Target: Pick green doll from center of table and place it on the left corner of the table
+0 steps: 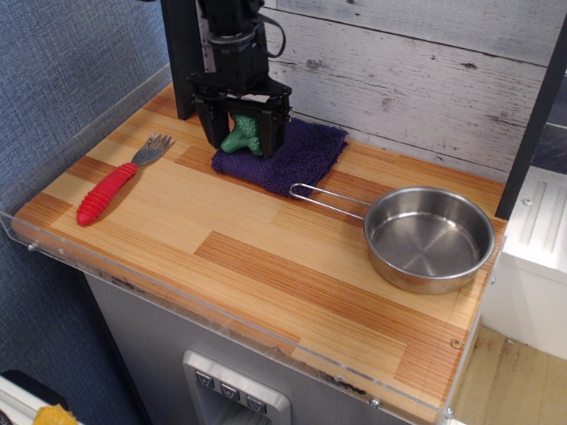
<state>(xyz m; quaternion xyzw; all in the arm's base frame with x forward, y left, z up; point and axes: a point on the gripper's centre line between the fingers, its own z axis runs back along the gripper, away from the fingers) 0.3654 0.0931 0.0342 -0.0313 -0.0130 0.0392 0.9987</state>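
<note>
The green doll (241, 135) is a small bumpy broccoli-shaped toy. It sits between the two black fingers of my gripper (242, 140), which is shut on it. The doll hangs just above the left end of a purple cloth (297, 155) at the back of the wood-plank table (266, 257). Its upper part is hidden by the gripper body. The gripper points straight down, near the back wall.
A fork with a red handle (113, 186) lies at the left of the table. A steel pan (428, 237) with a wire handle stands at the right. A clear acrylic rim (177, 305) edges the front and left side. A black post (180, 53) stands behind the gripper.
</note>
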